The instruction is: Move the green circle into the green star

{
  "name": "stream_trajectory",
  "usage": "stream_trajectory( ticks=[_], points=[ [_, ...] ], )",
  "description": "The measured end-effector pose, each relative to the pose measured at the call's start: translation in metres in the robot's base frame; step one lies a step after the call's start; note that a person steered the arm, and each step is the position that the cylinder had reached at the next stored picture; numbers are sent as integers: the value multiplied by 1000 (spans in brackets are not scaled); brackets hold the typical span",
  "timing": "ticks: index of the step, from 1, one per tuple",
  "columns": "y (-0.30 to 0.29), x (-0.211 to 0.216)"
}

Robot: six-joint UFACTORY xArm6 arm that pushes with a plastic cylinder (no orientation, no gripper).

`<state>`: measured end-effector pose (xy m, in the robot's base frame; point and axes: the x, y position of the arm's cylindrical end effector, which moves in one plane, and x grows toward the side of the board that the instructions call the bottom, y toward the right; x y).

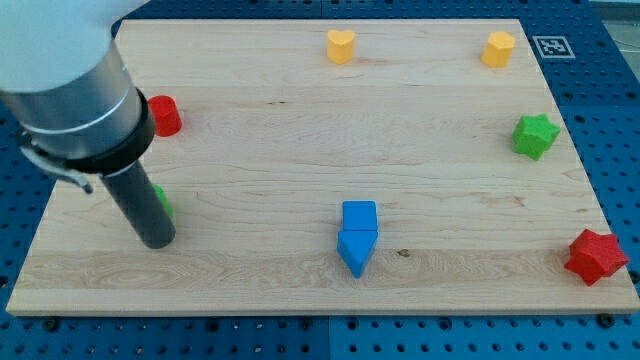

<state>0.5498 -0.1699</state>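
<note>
The wooden board (300, 150) carries yellow, green, red and blue blocks.

Pale wooden board (300, 130), blue pegboard (620, 120), green star (534, 135), red star (595, 257), two blue blocks (358, 237).

The board (300, 150) looks like pale, unvarnished wood with fine grain lines running across it and a small dark knot near the blue blocks; its finish is matt and smooth. Around it lies a blue perforated plate (620, 120), apparently painted metal or plastic, with a slight sheen. The rod (140, 205) is dark and matt, like rubber or black plastic, and the tip (158, 240) looks equally dull. Above it the arm's housing (60, 70) is smooth and grey-white with a soft gloss. The green star (535, 136), red star (596, 257) and blue cube (359, 215) look like smooth, matt, solid-coloured plastic or painted foam.
</note>
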Motion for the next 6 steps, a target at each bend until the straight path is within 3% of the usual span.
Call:
stream_trajectory(
  ticks=[2,3,5,6],
  points=[
    [-82,29],
    [-85,-14],
    [7,-28],
    [4,-23]
  ],
)
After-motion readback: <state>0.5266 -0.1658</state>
